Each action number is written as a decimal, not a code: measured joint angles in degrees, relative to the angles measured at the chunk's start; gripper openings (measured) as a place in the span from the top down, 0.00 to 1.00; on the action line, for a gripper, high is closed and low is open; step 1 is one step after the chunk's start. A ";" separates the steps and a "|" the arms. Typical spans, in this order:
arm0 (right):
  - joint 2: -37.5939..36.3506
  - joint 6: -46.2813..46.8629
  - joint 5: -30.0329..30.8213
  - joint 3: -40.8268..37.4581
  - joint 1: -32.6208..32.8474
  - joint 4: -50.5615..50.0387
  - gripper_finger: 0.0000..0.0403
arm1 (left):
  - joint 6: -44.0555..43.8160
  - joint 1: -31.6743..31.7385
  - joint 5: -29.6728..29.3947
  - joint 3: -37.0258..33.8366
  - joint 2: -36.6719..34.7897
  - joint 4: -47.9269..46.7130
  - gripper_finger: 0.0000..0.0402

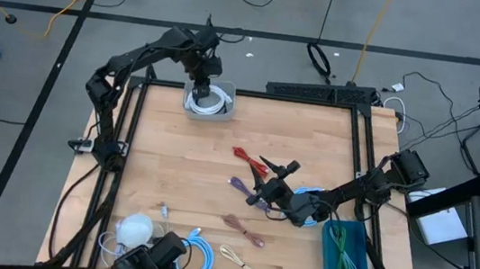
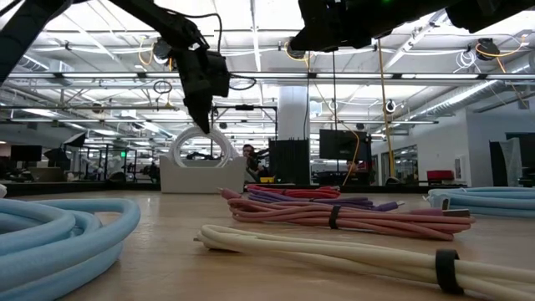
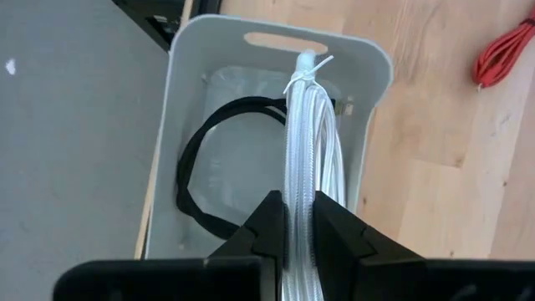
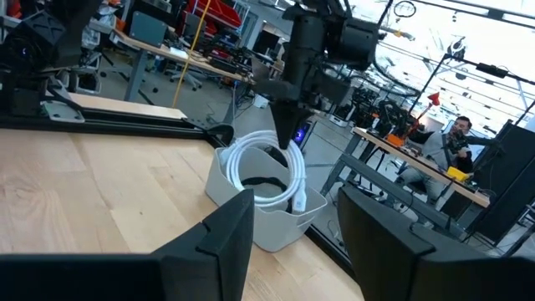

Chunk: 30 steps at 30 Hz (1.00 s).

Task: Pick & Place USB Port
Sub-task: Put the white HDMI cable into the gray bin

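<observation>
Inside white bin (image 1: 226, 106): black cable (image 3: 194, 159), white cable (image 3: 311, 142).

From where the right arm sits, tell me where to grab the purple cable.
Take the purple cable across its bundled middle, coming straight down with the right end effector. It lies flat on the table, apart from the red cable.

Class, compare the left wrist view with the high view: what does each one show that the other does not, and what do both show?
Only the left wrist view shows the black cable lying inside the white bin. Only the high view shows the right gripper open above the purple cable, the green bin and the blue cable. Both show the left gripper shut on the white cable over the white bin, and the red cable.
</observation>
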 joint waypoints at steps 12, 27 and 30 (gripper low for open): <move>0.01 0.00 0.02 0.00 -0.04 0.00 0.59 | 1.53 -0.52 0.26 0.00 2.95 0.44 0.90; 0.00 0.00 0.02 0.00 -0.04 -0.01 0.59 | -1.61 -0.87 -2.57 0.00 2.95 2.98 0.69; 0.02 0.00 0.02 0.00 -0.04 0.00 0.59 | -2.34 -0.85 -3.66 0.00 2.95 3.33 0.60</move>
